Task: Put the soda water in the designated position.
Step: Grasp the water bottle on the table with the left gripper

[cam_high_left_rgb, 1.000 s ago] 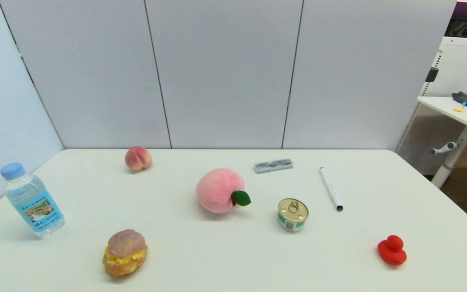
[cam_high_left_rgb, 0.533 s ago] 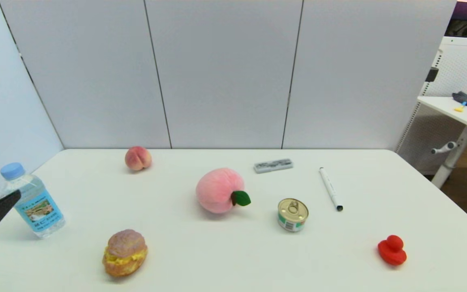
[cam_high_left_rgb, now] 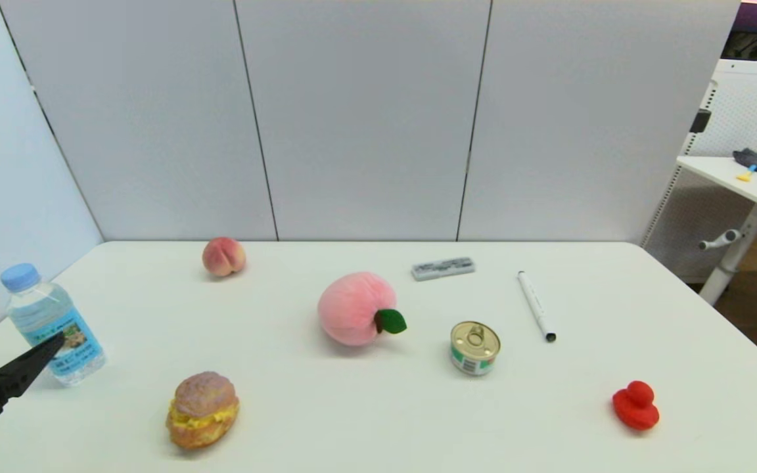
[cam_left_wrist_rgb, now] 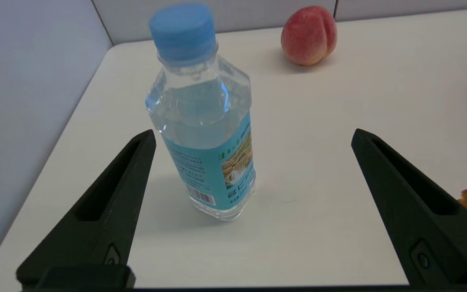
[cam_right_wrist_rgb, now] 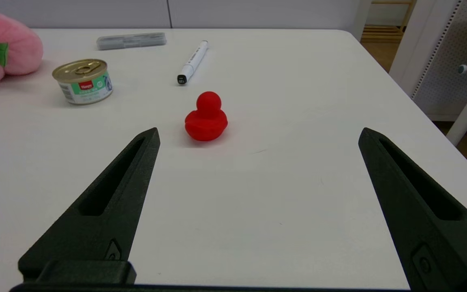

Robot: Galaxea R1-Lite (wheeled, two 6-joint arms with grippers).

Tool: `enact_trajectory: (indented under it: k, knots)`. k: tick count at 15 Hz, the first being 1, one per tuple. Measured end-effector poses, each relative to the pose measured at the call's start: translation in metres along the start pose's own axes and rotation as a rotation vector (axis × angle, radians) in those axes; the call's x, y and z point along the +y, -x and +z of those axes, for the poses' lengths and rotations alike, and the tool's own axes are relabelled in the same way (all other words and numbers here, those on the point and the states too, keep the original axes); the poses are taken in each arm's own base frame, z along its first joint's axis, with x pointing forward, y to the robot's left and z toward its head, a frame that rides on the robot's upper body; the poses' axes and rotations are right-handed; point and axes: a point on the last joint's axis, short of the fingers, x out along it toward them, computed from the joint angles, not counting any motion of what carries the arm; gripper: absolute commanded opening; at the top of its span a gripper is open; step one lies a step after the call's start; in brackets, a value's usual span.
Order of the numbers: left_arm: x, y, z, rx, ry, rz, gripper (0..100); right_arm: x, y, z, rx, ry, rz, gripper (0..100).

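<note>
Two fingers spread wide on left gripper, low beside soda water standing near counter left edge. Could tip or slide off from a finger bump. Right gripper wide too, parked.

One soda water bottle, one small peach, one big pink plush peach and one cream puff can be counted on the table. One tin can, one pen, one grey case and one red duck are also seen.
</note>
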Motion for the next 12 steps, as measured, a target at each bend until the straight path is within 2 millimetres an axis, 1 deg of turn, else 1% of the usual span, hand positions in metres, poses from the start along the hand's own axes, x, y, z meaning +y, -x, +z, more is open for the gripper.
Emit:
enact_trajectory:
  k: [6,10,12]
  knots:
    - [0.014,-0.024,-0.016,0.021,-0.003,-0.008,100,0.0,0.0,0.0,0.0,0.001,0.0,100]
    - [0.029,-0.042,-0.013,-0.005,-0.02,-0.001,100,0.0,0.0,0.0,0.0,0.0,0.0,100]
    - [0.03,-0.045,-0.014,0.002,0.001,-0.003,100,0.0,0.0,0.0,0.0,0.0,0.0,100]
